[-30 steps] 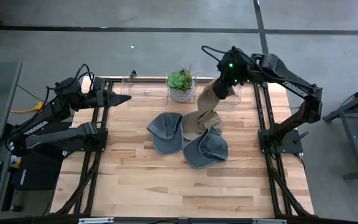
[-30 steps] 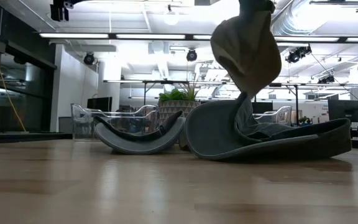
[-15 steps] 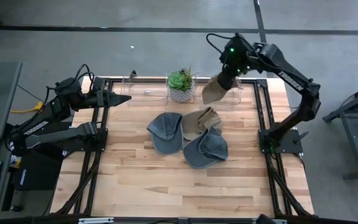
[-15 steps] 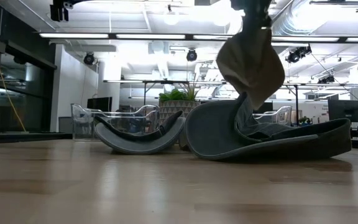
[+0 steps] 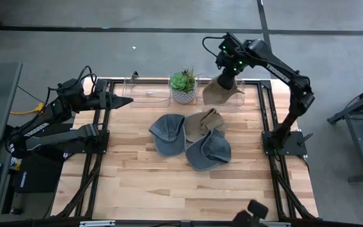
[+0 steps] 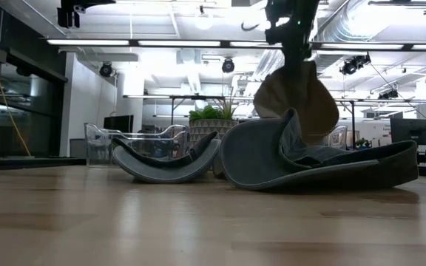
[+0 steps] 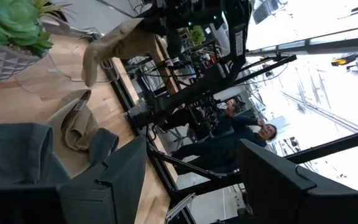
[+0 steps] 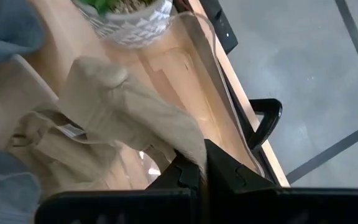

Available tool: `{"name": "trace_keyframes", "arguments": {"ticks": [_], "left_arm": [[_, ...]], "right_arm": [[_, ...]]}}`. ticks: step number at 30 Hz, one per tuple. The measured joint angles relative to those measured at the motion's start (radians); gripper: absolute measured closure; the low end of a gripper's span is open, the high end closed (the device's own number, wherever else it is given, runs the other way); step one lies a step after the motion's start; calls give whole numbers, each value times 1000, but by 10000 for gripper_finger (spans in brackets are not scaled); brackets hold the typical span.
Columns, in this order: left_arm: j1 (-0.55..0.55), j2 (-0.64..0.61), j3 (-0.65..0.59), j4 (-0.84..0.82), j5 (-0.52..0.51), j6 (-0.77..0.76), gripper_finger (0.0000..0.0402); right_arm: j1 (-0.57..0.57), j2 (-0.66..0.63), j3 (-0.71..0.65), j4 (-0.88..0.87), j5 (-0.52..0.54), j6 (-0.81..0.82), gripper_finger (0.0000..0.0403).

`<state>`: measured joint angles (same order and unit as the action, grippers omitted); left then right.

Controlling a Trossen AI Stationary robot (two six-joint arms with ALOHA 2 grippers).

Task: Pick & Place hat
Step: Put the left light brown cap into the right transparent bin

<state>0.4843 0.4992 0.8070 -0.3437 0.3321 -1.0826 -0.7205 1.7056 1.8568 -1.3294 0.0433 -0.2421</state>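
— Wooden tabletop point(image 5: 144, 176) looks fine. My right gripper point(image 5: 224, 81) pinches the tan hat point(image 5: 222, 92) above the clear bin point(image 5: 239, 101), right of the succulent point(image 5: 183, 82).

— Risk?

— Brim may snag the bin's wall and spill out. Left gripper point(image 5: 126, 99) waits, fingers apart.

Grey floor point(image 5: 137, 25), ceiling strip lights point(image 6: 154, 42), possibly ducting

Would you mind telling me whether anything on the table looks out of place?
Nothing stands out. Two grey caps and one tan cap lie bunched mid-table, awaiting pickup; the right gripper holds another tan cap.
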Motion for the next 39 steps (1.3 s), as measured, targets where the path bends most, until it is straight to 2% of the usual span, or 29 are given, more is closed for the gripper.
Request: {"name": "trace_keyframes", "arguments": {"ticks": [14, 22, 27, 32, 36, 39], "left_arm": [[0, 0, 0, -27, -2, -7, 170], [0, 0, 0, -27, -2, -9, 170], [0, 0, 0, -27, -3, -9, 170], [0, 0, 0, -27, -5, -18, 170], [0, 0, 0, -27, -5, -20, 170], [0, 0, 0, -27, -5, -20, 170]], "right_arm": [[-65, 169, 0, -7, -59, -64, 403], [-79, 228, 0, 47, 61, -43, 403], [-98, 228, -1, 130, 70, 28, 403], [-112, 228, -8, 133, 66, 184, 403], [-111, 228, -10, 130, 47, 285, 403], [-111, 228, -10, 145, -5, 320, 403]]}}
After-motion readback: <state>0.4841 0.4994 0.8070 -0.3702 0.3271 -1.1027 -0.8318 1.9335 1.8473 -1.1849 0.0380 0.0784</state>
